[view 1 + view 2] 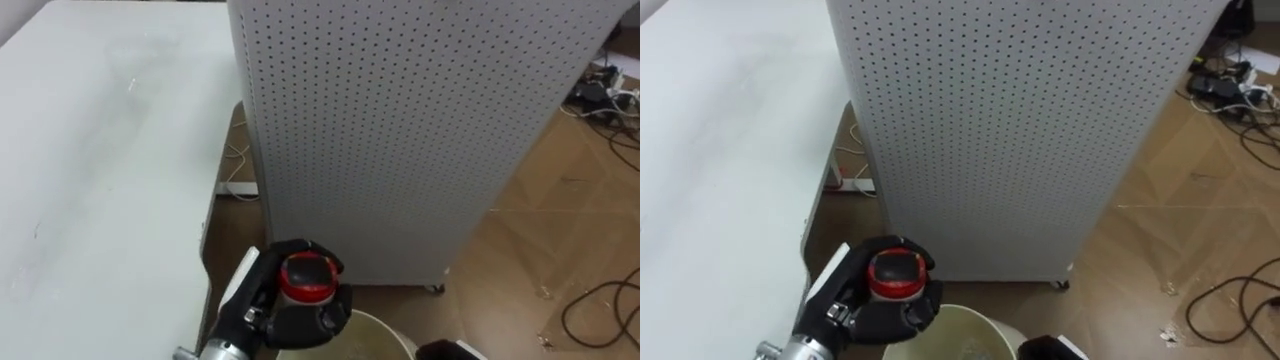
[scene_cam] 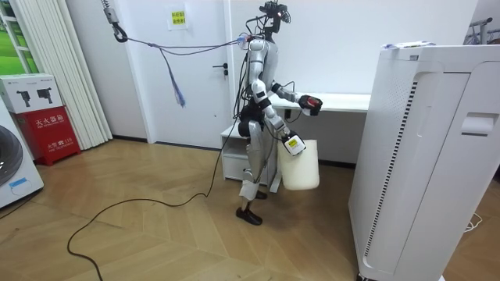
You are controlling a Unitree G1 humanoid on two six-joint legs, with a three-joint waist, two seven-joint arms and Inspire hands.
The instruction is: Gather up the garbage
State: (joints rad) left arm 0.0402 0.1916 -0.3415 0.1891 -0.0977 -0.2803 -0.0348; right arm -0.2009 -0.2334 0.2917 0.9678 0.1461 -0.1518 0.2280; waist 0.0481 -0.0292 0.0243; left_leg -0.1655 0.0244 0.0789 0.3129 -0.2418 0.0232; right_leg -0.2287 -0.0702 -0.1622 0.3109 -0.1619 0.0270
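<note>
My left hand [image 1: 290, 305] is at the bottom of the left eye view, its dark fingers curled round a small garbage container with a round red top [image 1: 306, 276]. It hangs by the white table's edge [image 1: 205, 250], just above the rim of a white bucket [image 1: 385, 335]. In the room view the bucket [image 2: 299, 165] hangs from my right hand [image 2: 291, 144] at hip height, and the red-topped container [image 2: 312, 102] is held out in front of my chest. A dark bit of my right hand [image 1: 445, 350] shows at the bucket's rim.
A tall white perforated cabinet [image 1: 400, 130] stands straight ahead, close to the table's right side. Cables [image 1: 600, 305] lie on the wood floor at the right. In the room view I stand beside the table [image 2: 344, 101], facing the white cabinet [image 2: 426, 156].
</note>
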